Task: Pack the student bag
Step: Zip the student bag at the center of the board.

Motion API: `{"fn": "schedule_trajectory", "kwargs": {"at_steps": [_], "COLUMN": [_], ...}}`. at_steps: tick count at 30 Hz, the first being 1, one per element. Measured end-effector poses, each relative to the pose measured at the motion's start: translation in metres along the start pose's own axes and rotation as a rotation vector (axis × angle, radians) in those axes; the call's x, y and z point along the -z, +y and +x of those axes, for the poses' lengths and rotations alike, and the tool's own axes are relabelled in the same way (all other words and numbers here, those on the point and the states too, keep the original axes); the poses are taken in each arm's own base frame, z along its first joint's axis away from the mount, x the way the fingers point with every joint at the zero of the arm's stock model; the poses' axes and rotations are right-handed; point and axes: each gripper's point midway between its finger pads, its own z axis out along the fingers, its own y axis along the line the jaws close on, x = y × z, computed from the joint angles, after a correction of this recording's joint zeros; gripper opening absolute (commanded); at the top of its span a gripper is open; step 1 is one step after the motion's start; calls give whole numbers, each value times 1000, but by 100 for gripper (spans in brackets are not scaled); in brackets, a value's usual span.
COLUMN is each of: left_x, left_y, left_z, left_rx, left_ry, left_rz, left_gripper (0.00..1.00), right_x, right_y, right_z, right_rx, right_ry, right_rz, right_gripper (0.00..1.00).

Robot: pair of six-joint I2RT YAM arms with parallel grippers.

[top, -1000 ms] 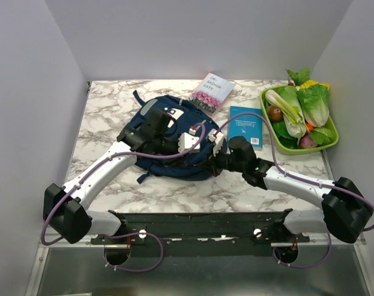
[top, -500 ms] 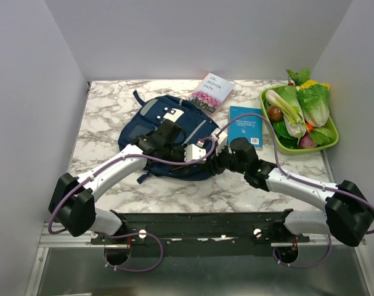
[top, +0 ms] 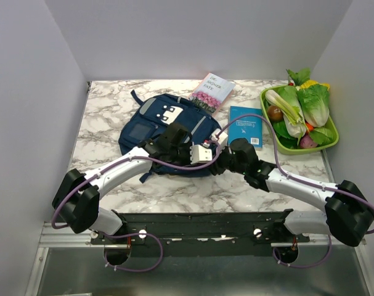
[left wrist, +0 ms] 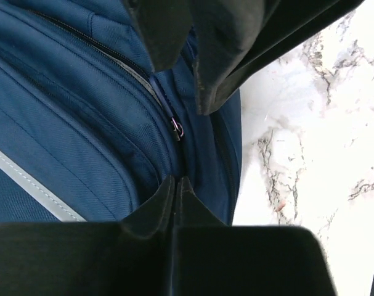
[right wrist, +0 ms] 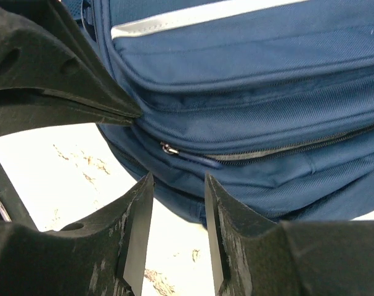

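The student bag (top: 156, 120) lies flat on the marble table (top: 106, 105), left of centre in the overhead view, its white patch (top: 170, 113) facing up near its top edge. Both arms reach in to the bag's lower right edge, where they converge. Left gripper (left wrist: 176, 182): the fingers are pressed together at the bottom centre of its wrist view, with only a thin seam between them and the tips set against the navy fabric beside a zip line. Whether a fold of cloth is caught between them cannot be determined. A zipper pull (left wrist: 176, 128) lies on the seam just above the tips, apart from them. Right gripper (right wrist: 177, 179): the fingers stand spread at the bottom of its wrist view. Nothing is held between them, and the gap shows the bag's lower edge and the table beyond. In that view the pull sits on the bag's side just above the gap, left of centre, and a pale grey stripe (right wrist: 193, 15) runs along the top of the frame. A book with a pink flowered cover (top: 212, 92) lies beside the bag's upper right edge, and a teal book (top: 245, 125) lies to the right of the bag. A green tray (top: 329, 143) of vegetables occupies the far right of the table, well apart from the bag.
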Motion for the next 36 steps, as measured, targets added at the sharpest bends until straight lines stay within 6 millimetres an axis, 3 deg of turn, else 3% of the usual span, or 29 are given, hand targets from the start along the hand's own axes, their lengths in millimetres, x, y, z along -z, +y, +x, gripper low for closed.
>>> {"fn": "schedule_trajectory", "kwargs": {"at_steps": [6, 9, 10, 13, 22, 30, 33, 36], "left_x": [0, 3, 5, 13, 26, 5, 1, 2], "left_y": [4, 4, 5, 11, 24, 24, 27, 38], "left_z": [0, -3, -5, -16, -35, -22, -20, -23], "left_rx": [-10, -5, 1, 16, 34, 53, 54, 51], "left_ry": [12, 9, 6, -8, -46, -5, 0, -4], "left_rz": [-28, -33, -36, -50, -101, -75, -83, -133], "left_gripper": [2, 22, 34, 41, 42, 49, 41, 20], "right_x": [-2, -4, -5, -5, -4, 3, 4, 5], "right_y": [-1, -1, -1, -1, 0, -1, -2, -3], "right_z": [8, 14, 16, 18, 21, 22, 26, 26], "right_rx": [-10, -21, -24, -31, -46, -74, -91, -102], "right_ry": [21, 36, 40, 44, 43, 31, 43, 38], "right_rz": [2, 3, 3, 3, 5, 18, 31, 34], "right_gripper": [44, 43, 43, 42, 41, 41, 40, 40]}}
